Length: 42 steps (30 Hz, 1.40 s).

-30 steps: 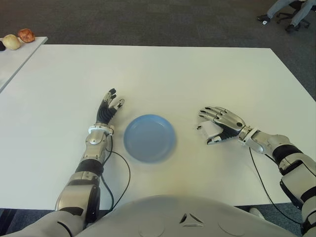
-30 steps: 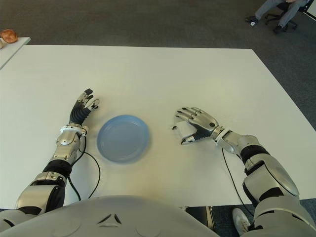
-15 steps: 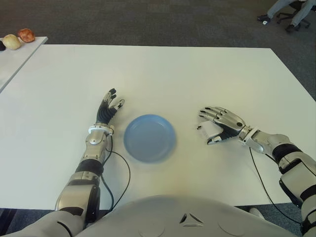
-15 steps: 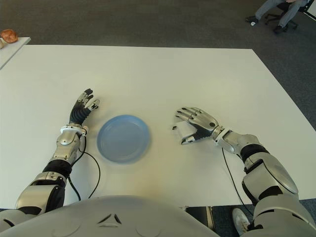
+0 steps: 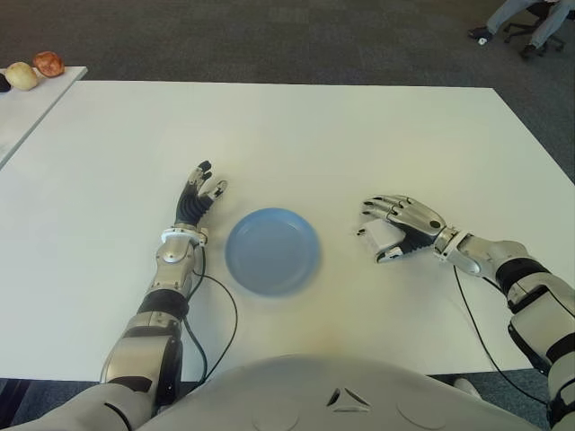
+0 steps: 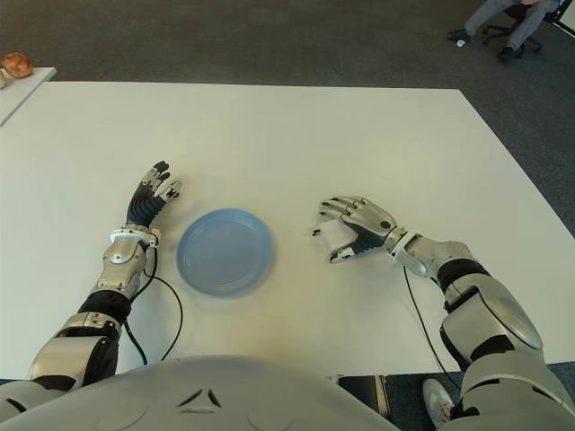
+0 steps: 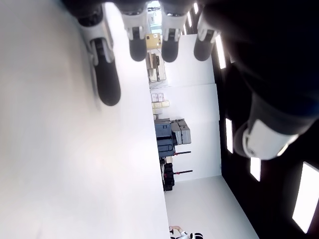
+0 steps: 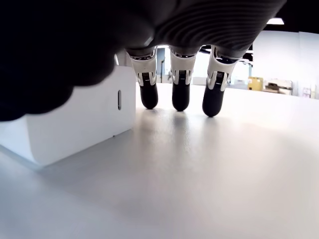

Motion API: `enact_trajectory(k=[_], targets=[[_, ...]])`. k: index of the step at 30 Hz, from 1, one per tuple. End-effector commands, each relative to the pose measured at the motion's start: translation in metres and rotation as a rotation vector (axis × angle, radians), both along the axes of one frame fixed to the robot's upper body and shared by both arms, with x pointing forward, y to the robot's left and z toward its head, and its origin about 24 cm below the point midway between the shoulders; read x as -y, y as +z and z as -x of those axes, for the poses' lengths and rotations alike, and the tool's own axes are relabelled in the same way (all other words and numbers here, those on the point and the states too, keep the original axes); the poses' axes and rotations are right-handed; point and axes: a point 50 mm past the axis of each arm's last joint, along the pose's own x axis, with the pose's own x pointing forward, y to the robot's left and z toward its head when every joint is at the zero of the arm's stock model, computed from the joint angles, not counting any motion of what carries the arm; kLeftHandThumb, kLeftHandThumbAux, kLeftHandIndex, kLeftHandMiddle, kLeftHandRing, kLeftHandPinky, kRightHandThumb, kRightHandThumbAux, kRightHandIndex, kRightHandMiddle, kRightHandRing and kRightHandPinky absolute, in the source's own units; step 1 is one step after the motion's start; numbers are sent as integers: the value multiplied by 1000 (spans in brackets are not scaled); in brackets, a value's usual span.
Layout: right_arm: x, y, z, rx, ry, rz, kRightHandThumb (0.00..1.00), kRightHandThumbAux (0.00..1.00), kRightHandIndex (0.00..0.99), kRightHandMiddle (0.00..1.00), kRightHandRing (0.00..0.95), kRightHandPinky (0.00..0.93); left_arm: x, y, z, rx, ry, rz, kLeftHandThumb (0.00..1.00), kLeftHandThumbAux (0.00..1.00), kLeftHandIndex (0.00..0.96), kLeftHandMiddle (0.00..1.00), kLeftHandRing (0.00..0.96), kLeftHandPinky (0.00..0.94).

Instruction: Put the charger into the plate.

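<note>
My right robot hand (image 5: 402, 226) arches half-curled over the white charger (image 5: 381, 237) at centre right, gripping nothing, right of the blue plate (image 5: 272, 250); my left robot hand (image 5: 199, 195) lies spread beside it.

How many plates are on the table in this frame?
1. The blue plate sits on the white table between the hands: the left hand shows to its left, and the right hand cups over the white charger to its right. Nothing appears hidden.
</note>
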Motion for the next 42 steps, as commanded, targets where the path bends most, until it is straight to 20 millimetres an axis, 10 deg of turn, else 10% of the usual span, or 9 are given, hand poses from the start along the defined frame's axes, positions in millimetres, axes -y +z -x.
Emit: enact_trajectory(k=[1, 9, 42], targets=[[4, -7, 6, 9, 37, 70, 302, 396, 457, 616, 591, 642, 3, -40, 34, -241, 20, 25, 0, 592, 29, 73, 58, 55], [7, -11, 10, 185, 43, 44, 687, 691, 446, 840, 828, 868, 5, -39, 33, -234, 23, 32, 0, 581, 28, 77, 60, 61], [10, -8, 7, 284, 35, 36, 725, 711, 440, 901, 896, 898, 10, -37, 31, -216, 23, 30, 0, 568, 45, 89, 76, 81]])
